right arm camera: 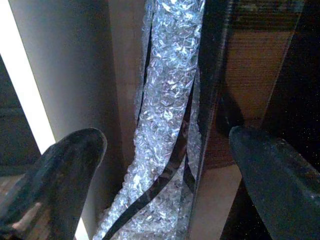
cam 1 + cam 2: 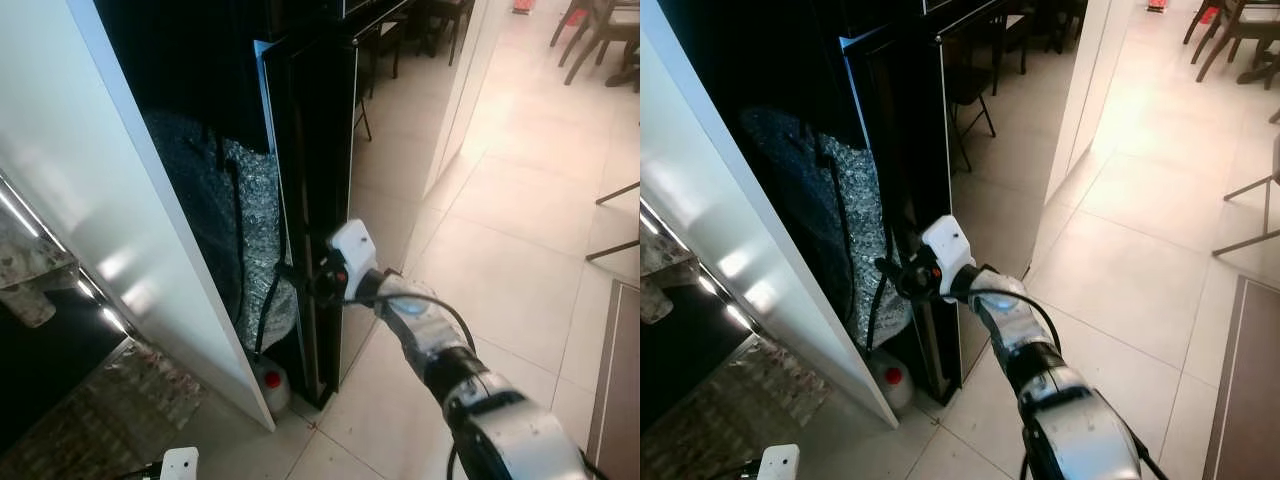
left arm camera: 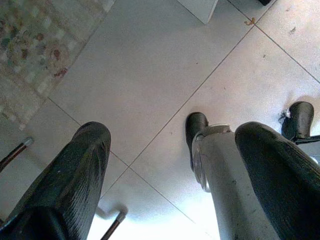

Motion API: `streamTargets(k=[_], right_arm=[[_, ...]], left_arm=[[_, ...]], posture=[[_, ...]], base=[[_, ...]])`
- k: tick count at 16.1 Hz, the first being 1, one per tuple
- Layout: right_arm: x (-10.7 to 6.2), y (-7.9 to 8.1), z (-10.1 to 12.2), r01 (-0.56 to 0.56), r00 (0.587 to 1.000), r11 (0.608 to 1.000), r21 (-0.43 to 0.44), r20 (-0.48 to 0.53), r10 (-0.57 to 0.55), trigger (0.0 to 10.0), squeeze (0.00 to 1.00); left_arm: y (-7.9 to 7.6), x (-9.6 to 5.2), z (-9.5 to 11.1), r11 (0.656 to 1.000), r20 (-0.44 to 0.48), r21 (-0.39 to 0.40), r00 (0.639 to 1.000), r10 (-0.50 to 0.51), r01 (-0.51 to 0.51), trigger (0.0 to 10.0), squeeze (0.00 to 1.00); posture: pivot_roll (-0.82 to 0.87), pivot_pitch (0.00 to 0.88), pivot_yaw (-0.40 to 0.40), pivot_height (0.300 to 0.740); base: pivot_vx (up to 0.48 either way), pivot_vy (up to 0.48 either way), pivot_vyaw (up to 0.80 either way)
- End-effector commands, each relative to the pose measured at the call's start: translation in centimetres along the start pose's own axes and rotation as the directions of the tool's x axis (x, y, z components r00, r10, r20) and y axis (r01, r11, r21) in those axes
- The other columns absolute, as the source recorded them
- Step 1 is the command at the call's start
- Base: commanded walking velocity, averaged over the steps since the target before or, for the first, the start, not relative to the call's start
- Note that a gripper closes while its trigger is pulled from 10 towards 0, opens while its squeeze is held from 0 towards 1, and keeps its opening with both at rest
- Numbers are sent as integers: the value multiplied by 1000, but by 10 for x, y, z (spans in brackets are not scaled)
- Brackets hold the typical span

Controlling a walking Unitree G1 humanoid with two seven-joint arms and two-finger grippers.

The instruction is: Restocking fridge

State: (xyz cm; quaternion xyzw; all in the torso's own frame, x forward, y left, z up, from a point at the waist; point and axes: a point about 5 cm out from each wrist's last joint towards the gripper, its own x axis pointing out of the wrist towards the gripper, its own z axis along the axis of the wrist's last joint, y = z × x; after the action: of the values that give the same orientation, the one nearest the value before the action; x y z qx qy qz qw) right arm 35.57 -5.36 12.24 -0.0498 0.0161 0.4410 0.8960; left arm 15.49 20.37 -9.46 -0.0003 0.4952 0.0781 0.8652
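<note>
A tall, glossy black fridge door (image 2: 320, 150) stands ajar, its thin edge turned toward me. My right gripper (image 2: 300, 285) is stretched out to that edge at mid height. In the right wrist view the right gripper (image 1: 165, 150) is open, its fingers (image 1: 65, 170) spread wide, and the dark door edge (image 1: 210, 75) runs between them. Whether a finger touches the door cannot be made out. Behind the edge hangs silvery bubble wrap (image 2: 250, 230) with a black strap across it. My left gripper (image 3: 172, 150) hangs open and empty over the floor tiles.
A white panel (image 2: 120, 180) slants along the left of the gap. A white bottle with a red cap (image 2: 270, 380) sits on the floor at its foot. A patterned rug (image 2: 90, 410) lies at lower left. Chairs (image 2: 600, 40) stand far right on the pale tiles.
</note>
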Motion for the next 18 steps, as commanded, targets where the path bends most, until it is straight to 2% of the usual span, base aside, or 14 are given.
streamTargets(k=[1, 7, 9, 11, 12, 13, 15, 16, 18], right_arm=[[11, 2, 15, -28, 999, 1000, -14, 36, 29, 10000, 0], [29, 15, 31, -90, 993, 996, 21, 77, 88, 10000, 0], [27, 15, 28, -62, 994, 998, 29, 92, 59, 10000, 0], [18, 9, 21, -4, 995, 1000, 18, 103, 2, 10000, 0], [8, 6, 13, 27, 990, 999, 42, 134, -33, 10000, 0], [-9, 4, 1, 76, 982, 996, 55, 171, -85, 10000, 0], [-38, 11, -9, 112, 964, 991, 73, 236, -126, 10000, 0], [-65, 21, -13, 130, 952, 985, 113, 264, -156, 10000, 0], [-105, 23, -23, 210, 936, 961, 178, 247, -251, 10000, 0]], left_arm=[[4, -1, -3, 1000, -10, -14, 1000, 18, -18, 10000, 0], [1, -1, -4, 999, -11, -32, 1000, 16, -17, 10000, 0], [1, -1, -5, 999, -11, -34, 1000, 15, -16, 10000, 0], [1, -1, -5, 999, -13, -32, 1000, 15, -15, 10000, 0], [1, -1, -6, 999, -14, -31, 1000, 14, -15, 10000, 0], [1, -1, -7, 1000, -18, -29, 1000, 12, -13, 10000, 0], [2, -1, -8, 1000, -24, -14, 1000, 8, -8, 10000, 0], [3, -1, -8, 1000, -24, -9, 1000, 6, -6, 10000, 0], [4, -1, -8, 1000, -25, 14, 1000, 2, -1, 10000, 0]], posture=[[2, 25, 53, 740], [18, 28, 41, 740], [13, 32, 43, 740], [8, 37, 42, 740], [-6, 40, 43, 740], [-21, 47, 44, 740], [-36, 54, 49, 740], [-41, 59, 57, 740], [-56, 58, 68, 740]], base=[[0, 0, 0], [0, 0, 0], [0, 0, 0], [0, 0, 0], [0, 0, 0], [0, 0, 0], [0, 0, 0], [0, 0, 0], [0, 0, 0]])
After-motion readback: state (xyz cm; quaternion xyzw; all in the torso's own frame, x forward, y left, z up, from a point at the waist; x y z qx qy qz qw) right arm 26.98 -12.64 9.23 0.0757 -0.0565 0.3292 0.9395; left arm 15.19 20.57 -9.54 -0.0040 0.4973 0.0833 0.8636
